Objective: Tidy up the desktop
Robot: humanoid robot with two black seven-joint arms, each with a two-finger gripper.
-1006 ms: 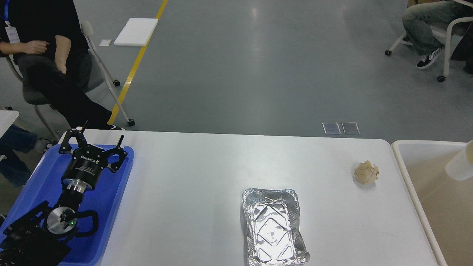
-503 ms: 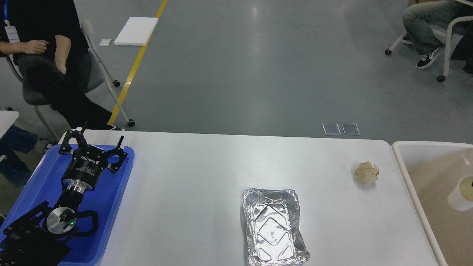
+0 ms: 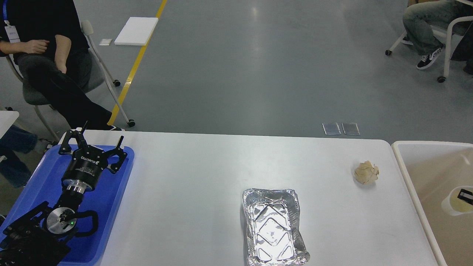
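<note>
The white desktop [image 3: 192,184] carries an empty crumpled foil tray [image 3: 272,227] near its front middle and a crumpled beige paper ball [image 3: 366,172] at the right. My left gripper [image 3: 94,145] hangs over the blue tray [image 3: 40,181] at the left; its fingers are spread and hold nothing. A pale cup [image 3: 452,201] is inside the beige bin [image 3: 401,162] at the right edge. A small dark piece [image 3: 465,194] shows over the cup at the frame's edge. It may be one fingertip of my right gripper, and its state does not show.
A seated person on a wheeled chair [image 3: 48,74] is beyond the table's far left corner, another [image 3: 432,33] at the far right. A white board [image 3: 136,31] and a yellow line [image 3: 136,61] lie on the grey floor.
The pale cup has moved from the bin's upper right to lower in the bin. A dark piece now shows over it. My left gripper has not moved.
</note>
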